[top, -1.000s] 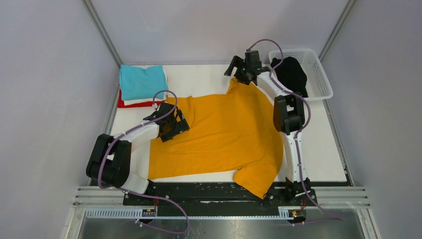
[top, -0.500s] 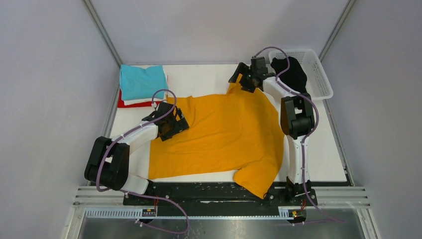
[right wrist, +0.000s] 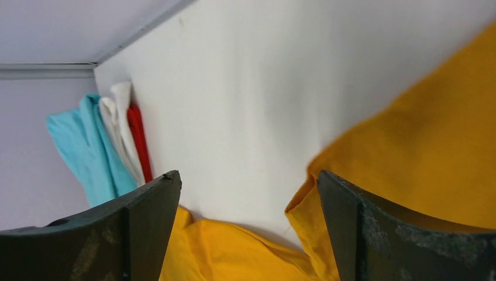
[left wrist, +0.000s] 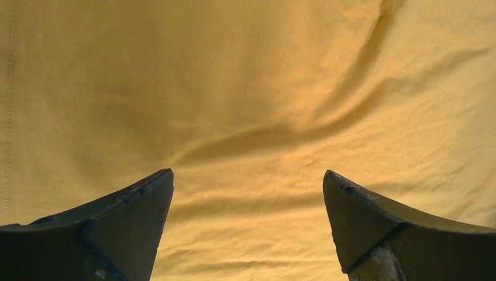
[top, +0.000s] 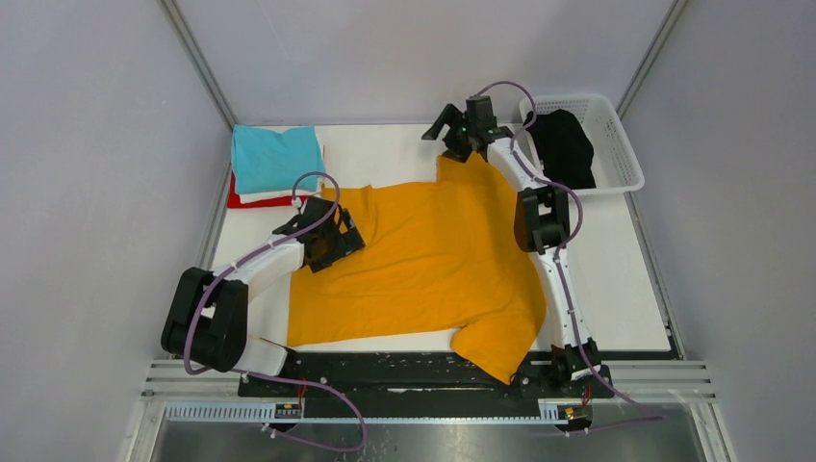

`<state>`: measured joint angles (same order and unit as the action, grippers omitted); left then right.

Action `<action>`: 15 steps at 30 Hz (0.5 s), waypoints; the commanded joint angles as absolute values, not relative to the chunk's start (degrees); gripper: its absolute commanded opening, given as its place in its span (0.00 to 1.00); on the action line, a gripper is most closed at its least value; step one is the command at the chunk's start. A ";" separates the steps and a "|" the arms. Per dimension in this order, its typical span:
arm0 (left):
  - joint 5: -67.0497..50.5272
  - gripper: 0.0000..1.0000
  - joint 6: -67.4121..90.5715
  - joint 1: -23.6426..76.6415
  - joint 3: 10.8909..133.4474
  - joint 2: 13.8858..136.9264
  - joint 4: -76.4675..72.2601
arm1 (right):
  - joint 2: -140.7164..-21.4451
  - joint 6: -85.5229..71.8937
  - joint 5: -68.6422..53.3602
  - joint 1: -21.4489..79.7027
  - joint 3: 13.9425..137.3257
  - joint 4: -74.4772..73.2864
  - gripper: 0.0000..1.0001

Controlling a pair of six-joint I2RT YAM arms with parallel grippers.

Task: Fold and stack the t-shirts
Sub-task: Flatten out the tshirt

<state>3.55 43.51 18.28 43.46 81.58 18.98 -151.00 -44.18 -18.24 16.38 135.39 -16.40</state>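
Note:
A large mustard-orange t-shirt (top: 433, 260) lies spread flat across the table. My left gripper (top: 337, 236) is open, low over its left edge; only orange cloth (left wrist: 245, 117) shows between the fingers. My right gripper (top: 450, 130) is open at the shirt's far sleeve (right wrist: 421, 158), with the sleeve edge by its right finger. A folded stack sits at the far left: the teal t-shirt (top: 276, 157) on top, the white one (right wrist: 117, 126) under it, the red one (top: 252, 202) at the bottom. The black t-shirt (top: 563, 144) lies in the basket.
A white plastic lattice basket (top: 616, 140) stands at the far right corner. Grey walls enclose the table (top: 385, 149) on three sides. The shirt's near sleeve (top: 500, 346) hangs over the front edge by the right arm's base.
My right gripper swung right toward the basket, then back left and farther, now over the far sleeve's tip. The left gripper and the shirt have barely moved.

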 commanded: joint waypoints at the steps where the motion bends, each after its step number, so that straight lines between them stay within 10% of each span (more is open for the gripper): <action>1: 6.11 0.99 43.20 18.26 44.06 78.84 19.68 | -154.88 -47.17 -18.92 18.28 147.98 -19.24 0.94; 15: 8.39 0.99 43.77 18.16 48.30 75.73 19.84 | -121.14 -26.47 -8.29 18.19 101.04 -20.60 0.99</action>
<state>5.80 43.55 18.28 44.12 75.94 21.28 -134.17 -32.86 -12.62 18.09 113.54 -21.47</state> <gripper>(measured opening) 0.990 0.993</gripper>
